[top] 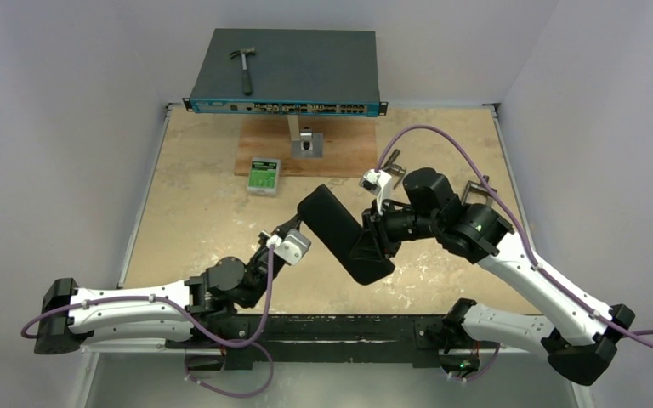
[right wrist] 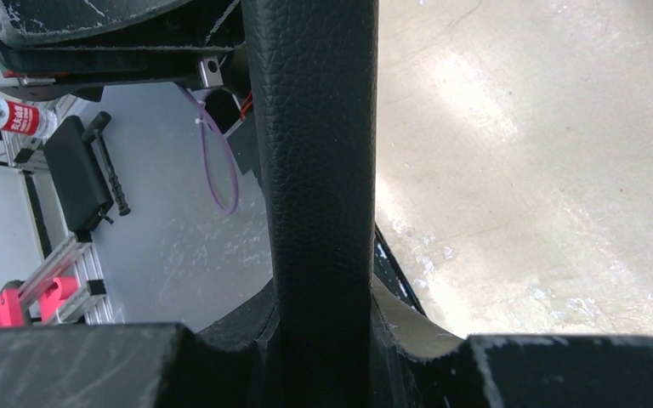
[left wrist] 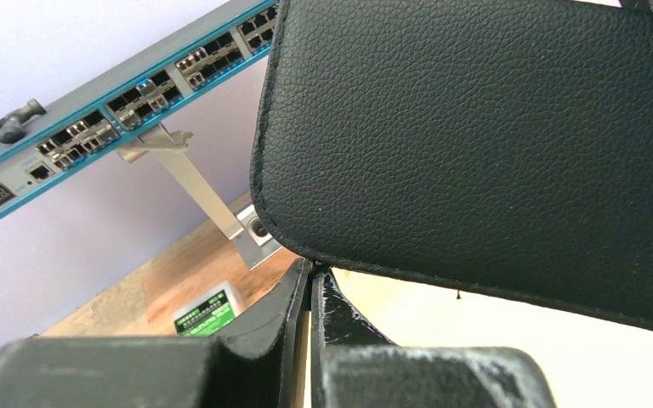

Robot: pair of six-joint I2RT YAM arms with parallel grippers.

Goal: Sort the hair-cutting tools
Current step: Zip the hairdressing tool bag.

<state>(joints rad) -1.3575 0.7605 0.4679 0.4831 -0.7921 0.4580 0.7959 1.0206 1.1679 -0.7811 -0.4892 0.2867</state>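
Observation:
A black leather case (top: 344, 234) hangs in the air over the middle of the table, held between both arms. My left gripper (top: 299, 223) is shut on the thin seam of its upper left edge; the left wrist view shows the case (left wrist: 476, 144) just above my pinched left gripper (left wrist: 313, 276). My right gripper (top: 372, 246) is shut around the lower part of the case (right wrist: 323, 170), which runs up between the jaws of that gripper (right wrist: 323, 293). No scissors, comb or hair clips are in view.
A network switch (top: 285, 72) stands at the back with a hammer (top: 244, 66) on top. A metal stand (top: 308, 143) and a green-labelled box (top: 264, 176) sit on and beside a wooden board (top: 344, 151). A grey T-handle tool (top: 479, 189) lies behind the right arm.

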